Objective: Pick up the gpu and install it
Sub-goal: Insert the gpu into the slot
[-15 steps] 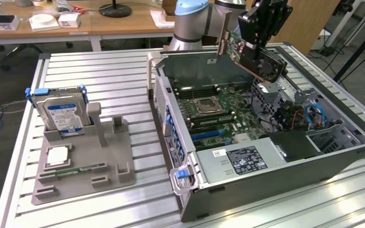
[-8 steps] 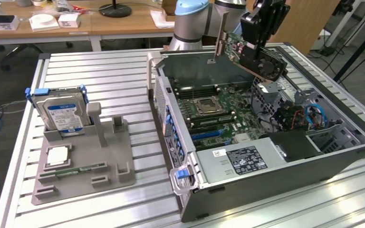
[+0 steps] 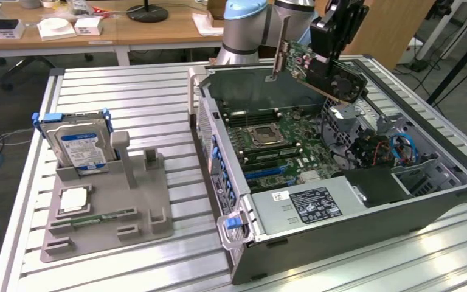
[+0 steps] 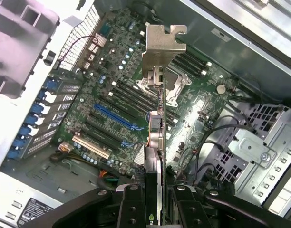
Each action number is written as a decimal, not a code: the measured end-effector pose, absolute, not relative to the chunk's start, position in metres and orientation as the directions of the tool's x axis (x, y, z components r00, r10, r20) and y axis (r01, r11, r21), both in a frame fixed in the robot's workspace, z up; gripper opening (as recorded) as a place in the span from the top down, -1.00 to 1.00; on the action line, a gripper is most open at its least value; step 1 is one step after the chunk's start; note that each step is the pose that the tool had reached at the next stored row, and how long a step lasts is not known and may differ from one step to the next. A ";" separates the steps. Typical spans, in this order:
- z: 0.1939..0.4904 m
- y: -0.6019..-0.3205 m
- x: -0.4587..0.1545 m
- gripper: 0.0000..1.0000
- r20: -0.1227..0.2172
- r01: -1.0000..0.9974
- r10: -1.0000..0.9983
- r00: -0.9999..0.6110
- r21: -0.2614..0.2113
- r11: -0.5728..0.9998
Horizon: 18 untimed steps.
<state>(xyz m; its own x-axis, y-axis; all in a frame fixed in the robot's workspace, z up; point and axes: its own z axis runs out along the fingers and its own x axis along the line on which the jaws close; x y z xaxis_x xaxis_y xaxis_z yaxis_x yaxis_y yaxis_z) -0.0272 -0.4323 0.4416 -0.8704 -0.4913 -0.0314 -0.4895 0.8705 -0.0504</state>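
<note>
One gripper [image 4: 156, 202] grips the gpu [image 3: 340, 80], its green mark unreadable.

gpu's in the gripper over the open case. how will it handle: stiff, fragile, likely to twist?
Probably stiff: the gpu hangs tilted from the gripper with no visible sag. Likely fragile: board and components are bare, so a knock on the case wall could damage it. Gripped away from its metal bracket, it may pivot if that end snags.

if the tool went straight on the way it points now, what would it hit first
Likely the motherboard near the CPU socket, and the gpu clamped in the tool would touch it before the tool does. The exact spot is unclear.
</note>
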 end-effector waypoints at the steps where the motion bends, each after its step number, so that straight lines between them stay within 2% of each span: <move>1: 0.442 -0.432 -0.027 0.47 -0.031 -0.495 -0.497 -0.867 -0.050 0.867; 18: 0.441 -0.432 -0.027 0.47 -0.031 -0.611 -0.613 -0.789 -0.050 0.790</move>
<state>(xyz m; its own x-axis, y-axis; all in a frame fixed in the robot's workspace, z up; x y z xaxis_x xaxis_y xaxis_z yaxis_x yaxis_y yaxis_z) -0.0271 -0.4323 0.4414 -0.7895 -0.6130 -0.0314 -0.6113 0.7898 -0.0504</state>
